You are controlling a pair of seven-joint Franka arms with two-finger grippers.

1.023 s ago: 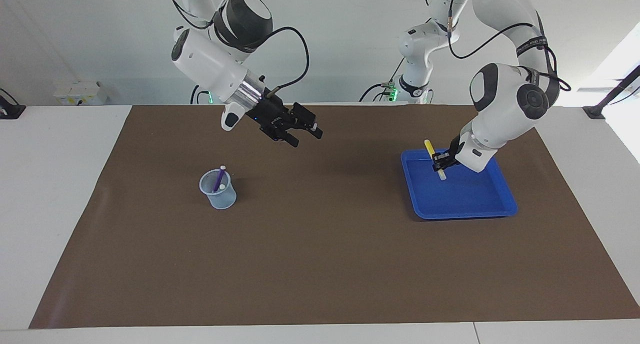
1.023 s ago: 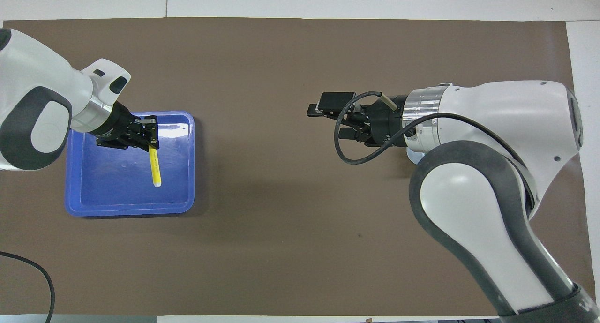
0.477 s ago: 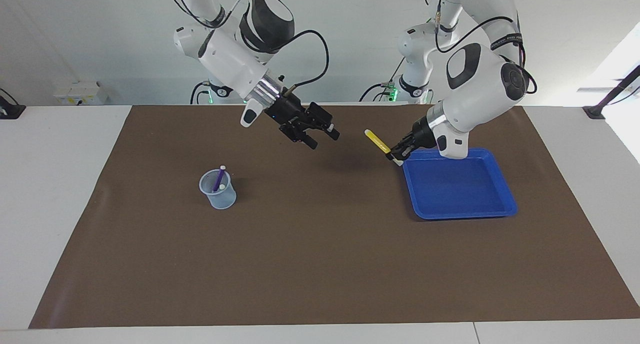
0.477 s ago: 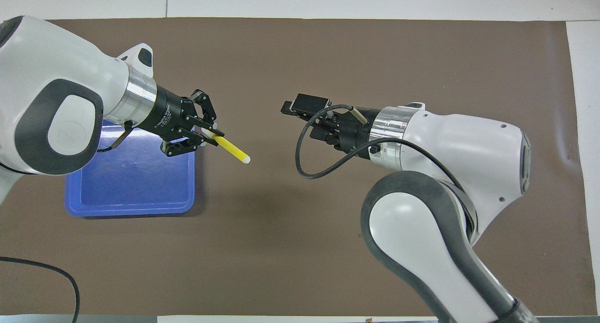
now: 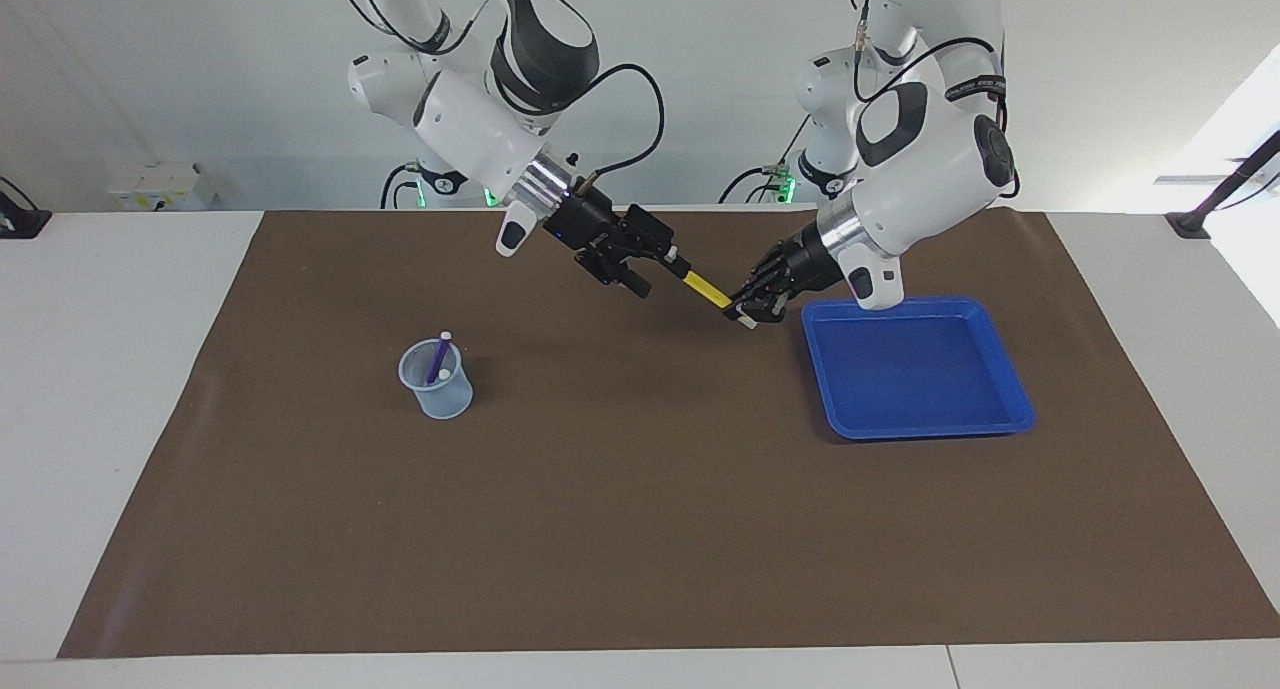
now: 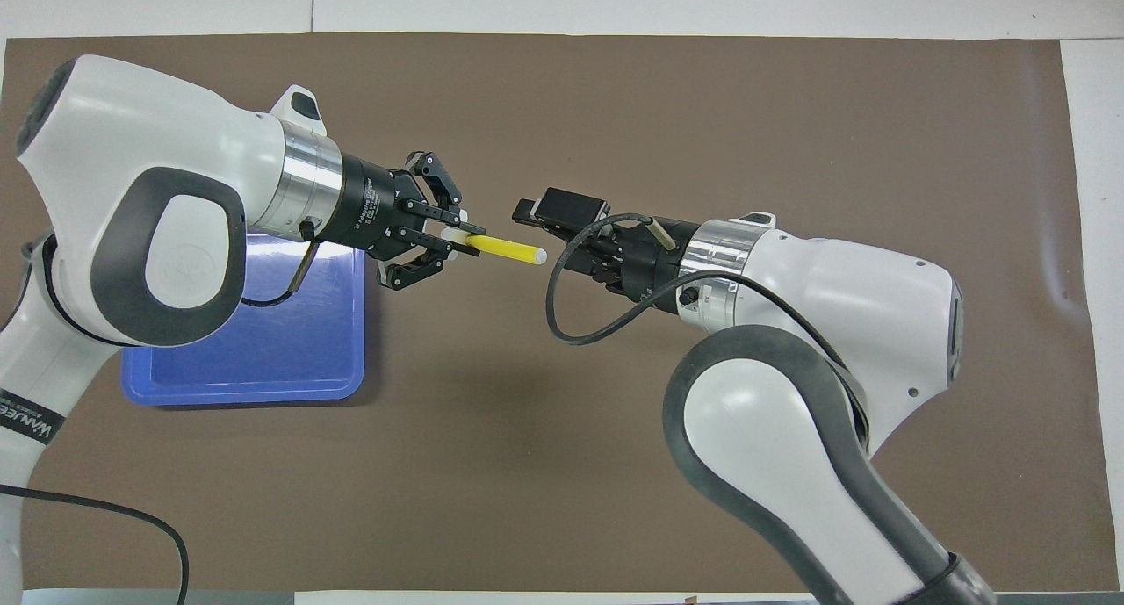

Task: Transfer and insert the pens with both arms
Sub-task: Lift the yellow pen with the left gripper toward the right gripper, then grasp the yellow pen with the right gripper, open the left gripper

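The yellow pen (image 5: 706, 289) (image 6: 502, 248) hangs level in the air over the brown mat, between the two arms. My left gripper (image 5: 746, 309) (image 6: 460, 242) is shut on its pale capped end, just off the blue tray's corner. The pen's other end reaches in between the fingers of my right gripper (image 5: 660, 274) (image 6: 540, 236), which is open; I cannot tell whether they touch it. A purple pen (image 5: 438, 359) stands in the clear cup (image 5: 436, 387), with another pale cap beside it. The right arm hides the cup in the overhead view.
The blue tray (image 5: 1005, 374) (image 6: 255, 385) lies on the mat toward the left arm's end, nothing in it. A brown mat (image 5: 640, 529) covers most of the white table. The white bases of my two arms stand by the wall.
My left gripper lifted the yellow pen out of the tray, swung it level and carried it toward the table's middle. The right gripper came to meet it, and the pen's end now sits between its fingers.
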